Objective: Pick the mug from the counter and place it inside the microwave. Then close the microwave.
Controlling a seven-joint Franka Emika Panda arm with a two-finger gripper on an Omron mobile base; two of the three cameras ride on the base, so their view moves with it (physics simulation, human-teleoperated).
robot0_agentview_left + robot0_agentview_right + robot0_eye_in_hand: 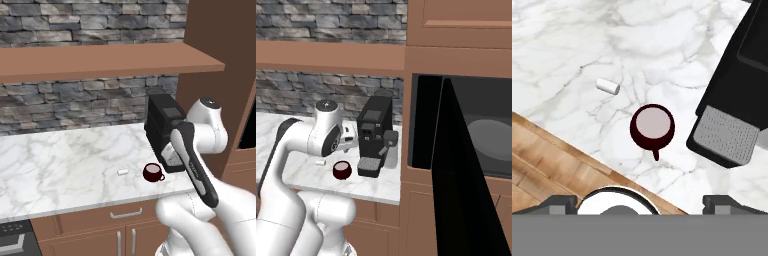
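fingers (559,202) spread wide above the upright mug (652,127) on the counter (662,35).

You have the mug (153,172) standing upright on the counter (60,165), near its front edge, at lower centre of the left base view. The coffee machine (165,131) sits just beside it, to the right and behind. A small cylinder (122,172) lies to the mug's left, apart from it. In the right base view, the microwave (476,130) fills the right half, door (456,175) swung open, turntable (491,137) inside.
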